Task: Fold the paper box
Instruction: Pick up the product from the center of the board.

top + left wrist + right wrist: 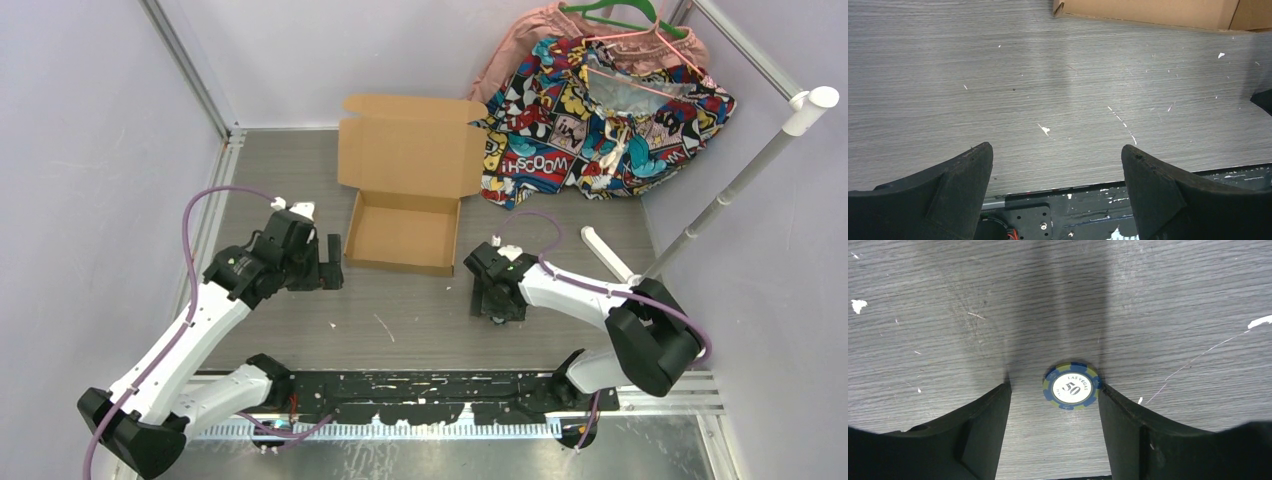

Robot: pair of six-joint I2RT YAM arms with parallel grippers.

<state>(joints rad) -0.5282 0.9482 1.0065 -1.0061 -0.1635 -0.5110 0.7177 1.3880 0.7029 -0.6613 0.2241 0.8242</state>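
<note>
From above, the box lies on the desk, lid open, ready for folding. Left wrist: the left gripper, spread wide, hovers near the box's corner. Right wrist: the right gripper, spread, straddles a chip right of the box, perhaps to clear it.

You'll find a blue-and-green chip marked 50 lying flat on the table. At the table's far right corner, comic-print cloth overlaps pink cloth.
</note>
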